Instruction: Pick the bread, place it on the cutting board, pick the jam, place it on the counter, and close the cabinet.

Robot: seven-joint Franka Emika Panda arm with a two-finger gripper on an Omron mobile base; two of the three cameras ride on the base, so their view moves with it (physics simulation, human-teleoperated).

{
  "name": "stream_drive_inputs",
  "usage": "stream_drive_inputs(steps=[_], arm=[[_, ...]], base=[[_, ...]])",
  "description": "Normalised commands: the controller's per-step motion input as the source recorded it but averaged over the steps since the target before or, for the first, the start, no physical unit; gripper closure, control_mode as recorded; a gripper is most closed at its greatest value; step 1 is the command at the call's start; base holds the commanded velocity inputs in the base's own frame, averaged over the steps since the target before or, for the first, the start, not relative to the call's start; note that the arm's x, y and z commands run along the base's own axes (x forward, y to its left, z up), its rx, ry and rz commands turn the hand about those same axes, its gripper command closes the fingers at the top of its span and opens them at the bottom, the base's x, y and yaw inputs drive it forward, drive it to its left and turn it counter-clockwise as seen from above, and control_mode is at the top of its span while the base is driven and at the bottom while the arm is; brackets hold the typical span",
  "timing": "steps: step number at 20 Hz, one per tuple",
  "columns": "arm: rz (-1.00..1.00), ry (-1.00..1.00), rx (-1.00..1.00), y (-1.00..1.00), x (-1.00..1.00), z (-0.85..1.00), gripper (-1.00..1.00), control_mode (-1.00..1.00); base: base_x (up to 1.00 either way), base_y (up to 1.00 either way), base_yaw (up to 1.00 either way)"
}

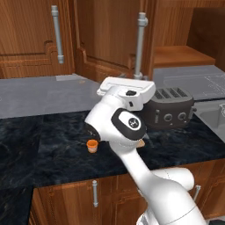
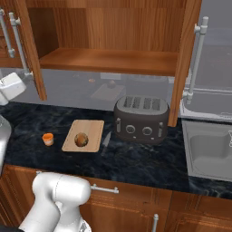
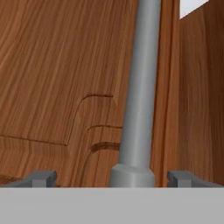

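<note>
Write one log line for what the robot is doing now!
bread: on cutting board | jam: on counter | jaws: open, straddling cabinet handle | cabinet: open

The arm [image 1: 132, 132] hides most of the cutting board [image 1: 141, 143] in the left view, but the bread can be seen there in the right view.

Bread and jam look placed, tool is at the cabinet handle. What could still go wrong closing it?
1. The tool straddles the long grey bar handle with fingers apart; pushing without closing could let it slip off.
2. Both reddish-brown cabinet doors stand open; shutting one leaves the task unfinished.
3. The arm's elbow is beside the small orange jam jar on the dark marbled counter; a wide swing might knock it.
</note>
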Motion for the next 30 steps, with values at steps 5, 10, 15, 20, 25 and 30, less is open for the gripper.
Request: stream_drive_inputs(steps=[5, 10, 15, 20, 25, 30], arm=[[0.03, 0.0, 0.0, -0.28, 0.2, 0.0, -1.0, -1.0], [0.04, 0.0, 0.0, -0.32, 0.2, 0.0, -1.0, -1.0], [0.06, 0.0, 0.0, -0.34, 0.17, 0.0, -1.0, -1.0], [0.06, 0.0, 0.0, -0.32, 0.19, 0.0, -1.0, -1.0], [0.08, 0.0, 0.0, -0.29, 0.16, 0.0, -1.0, -1.0], [0.09, 0.0, 0.0, -0.22, 0.19, 0.0, -1.0, -1.0]], base=[[0.0, 0.0, 0.0], [0.0, 0.0, 0.0], [0.0, 0.0, 0.0], [0.0, 0.0, 0.0], [0.0, 0.0, 0.0], [0.0, 0.0, 0.0]])
